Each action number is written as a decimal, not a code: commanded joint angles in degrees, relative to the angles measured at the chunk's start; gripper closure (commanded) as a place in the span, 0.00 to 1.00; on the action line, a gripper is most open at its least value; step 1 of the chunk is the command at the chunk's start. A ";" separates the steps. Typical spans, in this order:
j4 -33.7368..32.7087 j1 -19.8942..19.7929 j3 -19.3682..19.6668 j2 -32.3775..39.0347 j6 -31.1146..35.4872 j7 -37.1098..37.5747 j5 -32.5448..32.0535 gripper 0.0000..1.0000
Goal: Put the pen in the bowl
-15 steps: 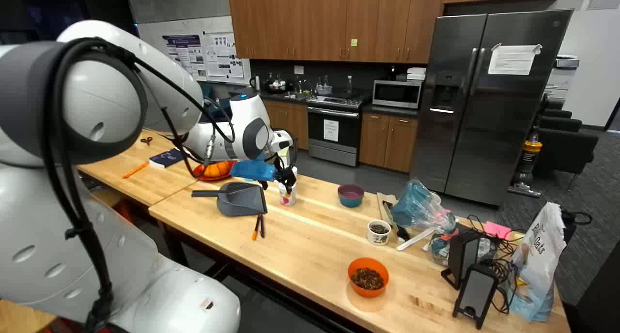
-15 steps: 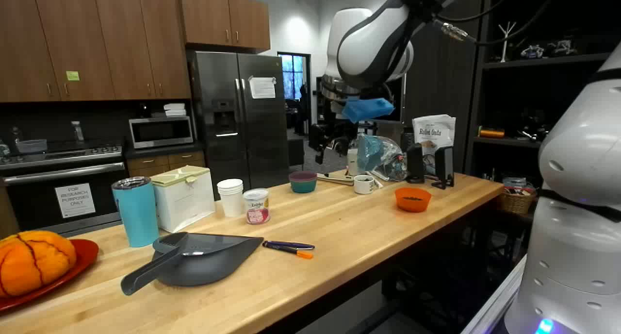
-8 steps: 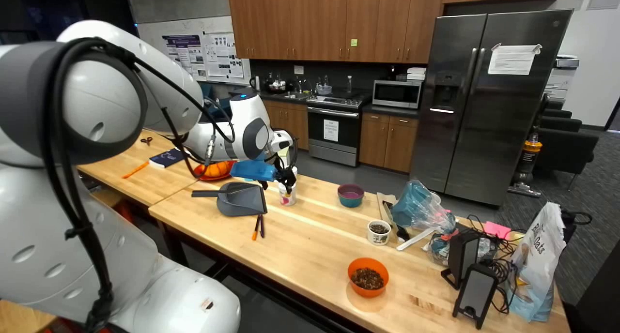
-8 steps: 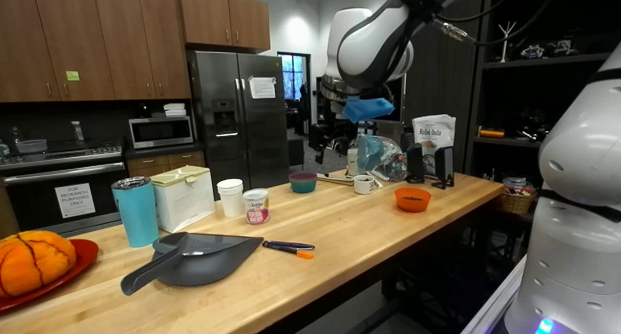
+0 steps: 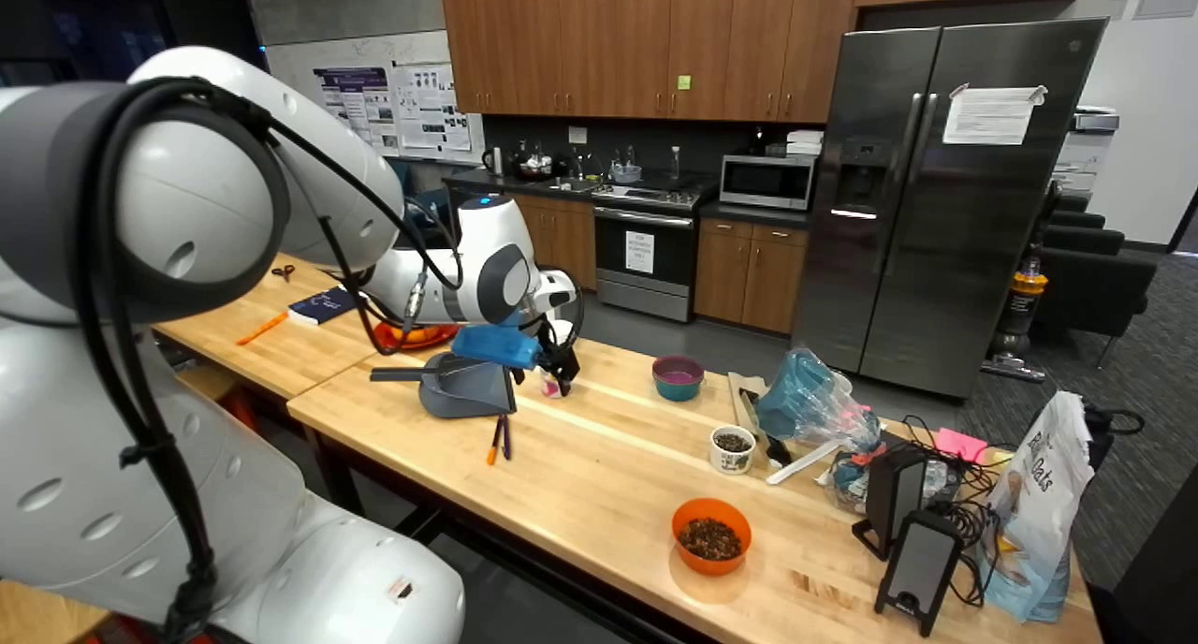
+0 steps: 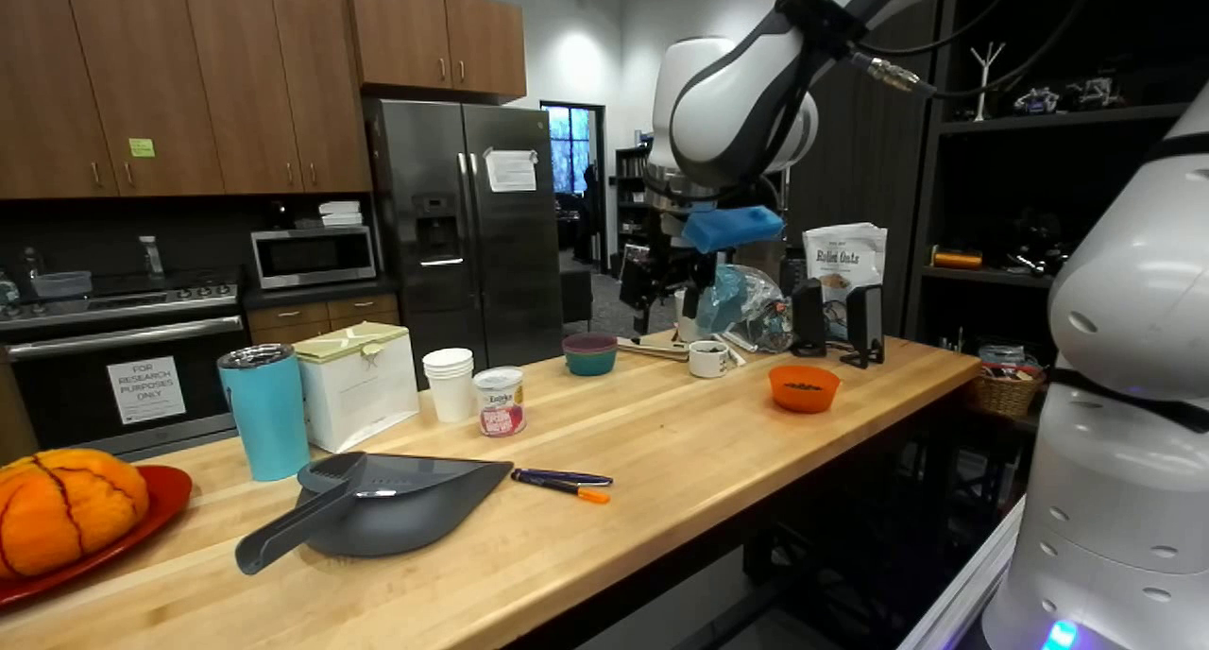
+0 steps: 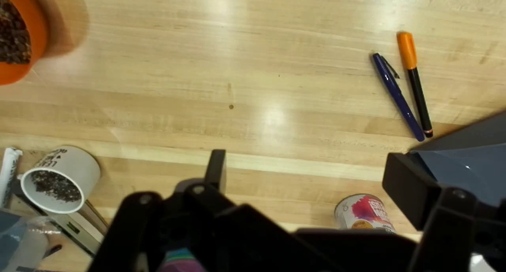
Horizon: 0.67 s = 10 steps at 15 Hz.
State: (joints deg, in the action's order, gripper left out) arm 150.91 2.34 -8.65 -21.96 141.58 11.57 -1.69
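Black 2-finger gripper [image 7: 307, 172] hangs above the pale wooden table [image 6: 661, 461], higher than the dark grey plastic dustpan [image 6: 406, 520] (landmark). Fingers spread wide, released; tabletop and a white cylindrical can [image 7: 361, 212] with pink print show through the gap in the wrist view.

Glossy dark blue pen [image 7: 398, 97] with clip and orange-capped black marker [image 7: 416, 86], 2 in all: lying on the table just beside the dustpan's front corner. Cap ends point away from the dustpan; contact with it: cannot tell.

Small round dark purple-maroon bowl [image 5: 678, 373]: well apart from the dustpan, can standing between them; teal lower part, 1 bowl or 2 nested cannot be told.

Farther from the dustpan than that bowl: white cup [image 6: 708, 361] with dark lettering and bright orange round bowl [image 6: 803, 400], the latter holding brown granules [image 5: 709, 538]. Near the dustpan: turquoise tumbler [image 6: 264, 419] with dark lid and white box [image 6: 364, 395] with pale green top.
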 commanded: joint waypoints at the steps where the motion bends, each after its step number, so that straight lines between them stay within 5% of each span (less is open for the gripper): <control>1: 3.28 -0.05 2.15 -1.11 0.74 0.59 2.48 0.00; 10: 5.93 -0.31 4.58 -0.77 3.80 -2.62 3.67 0.00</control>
State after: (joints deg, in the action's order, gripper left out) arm 156.45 2.06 -4.28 -22.04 143.39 10.87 2.37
